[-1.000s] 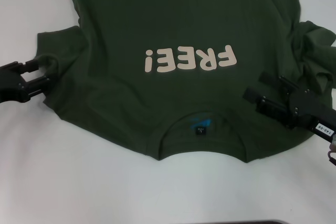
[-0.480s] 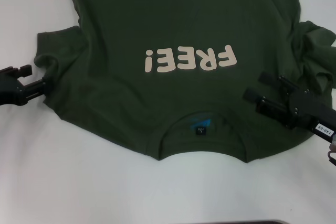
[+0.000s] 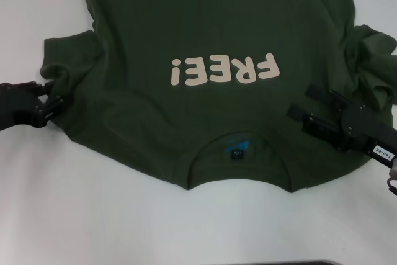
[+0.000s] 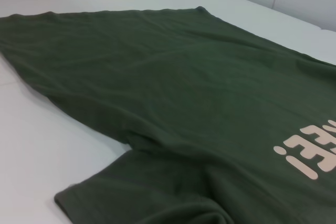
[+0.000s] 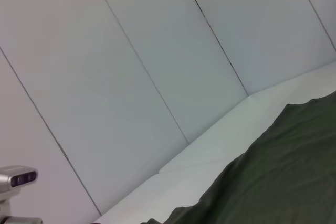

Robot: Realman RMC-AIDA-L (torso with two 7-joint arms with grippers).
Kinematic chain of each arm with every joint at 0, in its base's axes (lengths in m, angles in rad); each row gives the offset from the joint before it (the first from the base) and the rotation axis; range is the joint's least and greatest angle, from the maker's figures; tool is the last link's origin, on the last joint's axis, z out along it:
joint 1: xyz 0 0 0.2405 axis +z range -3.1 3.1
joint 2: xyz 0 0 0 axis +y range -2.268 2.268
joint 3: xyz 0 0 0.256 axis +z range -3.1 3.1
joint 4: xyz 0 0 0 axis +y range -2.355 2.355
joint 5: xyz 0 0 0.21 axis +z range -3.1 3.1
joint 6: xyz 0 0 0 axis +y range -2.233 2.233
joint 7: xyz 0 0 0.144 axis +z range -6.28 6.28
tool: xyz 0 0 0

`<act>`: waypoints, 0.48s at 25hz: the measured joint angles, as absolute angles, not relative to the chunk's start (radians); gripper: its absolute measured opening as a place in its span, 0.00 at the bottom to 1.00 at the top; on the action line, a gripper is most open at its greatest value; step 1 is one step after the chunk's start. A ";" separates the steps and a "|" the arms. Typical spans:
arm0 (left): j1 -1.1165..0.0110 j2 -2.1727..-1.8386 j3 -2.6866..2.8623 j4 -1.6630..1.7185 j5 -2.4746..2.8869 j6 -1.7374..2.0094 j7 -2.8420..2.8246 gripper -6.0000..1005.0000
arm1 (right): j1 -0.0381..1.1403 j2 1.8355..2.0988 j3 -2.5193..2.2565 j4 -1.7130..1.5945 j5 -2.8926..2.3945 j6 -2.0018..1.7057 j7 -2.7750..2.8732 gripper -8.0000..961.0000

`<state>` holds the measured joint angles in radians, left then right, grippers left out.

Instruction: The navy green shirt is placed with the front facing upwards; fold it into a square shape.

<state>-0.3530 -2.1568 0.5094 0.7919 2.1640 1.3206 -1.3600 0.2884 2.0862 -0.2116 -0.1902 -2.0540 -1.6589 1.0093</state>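
Navy green shirt (image 3: 211, 91) flat on bench (image 3: 93, 228), collar toward near edge. Left tool (image 3: 51, 98) at left sleeve, grip state unclear. Right tool (image 3: 305, 108) wide open, over right shoulder.

Cream "FREE!" lettering stands on the navy green shirt (image 3: 211, 60); its neck label (image 3: 237, 153) is unreadable.

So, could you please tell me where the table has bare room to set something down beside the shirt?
The widest bare stretch of the white table lies on the near side of the navy green shirt, by its collar. A smaller patch sits at the far left corner, beyond the sleeve. It is crowded at the sleeves: the left claw meets the left one, and the right claw hovers over the shoulder beside the bunched right one.
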 joint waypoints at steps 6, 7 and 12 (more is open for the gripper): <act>-0.364 -2.153 0.506 0.790 2.164 1.318 -1.368 0.34 | 0.288 2.086 -0.210 -0.190 -2.054 -1.660 1.009 0.95; -0.364 -2.153 0.505 0.790 2.164 1.316 -1.369 0.32 | 0.288 2.086 -0.210 -0.190 -2.054 -1.660 1.009 0.95; -0.365 -2.152 0.503 0.788 2.164 1.311 -1.370 0.17 | 0.288 2.086 -0.210 -0.190 -2.054 -1.660 1.009 0.95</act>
<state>-0.3652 -2.1524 0.5028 0.7882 2.1645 1.3113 -1.3704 0.2884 2.0862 -0.2100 -0.1902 -2.0540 -1.6598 1.0093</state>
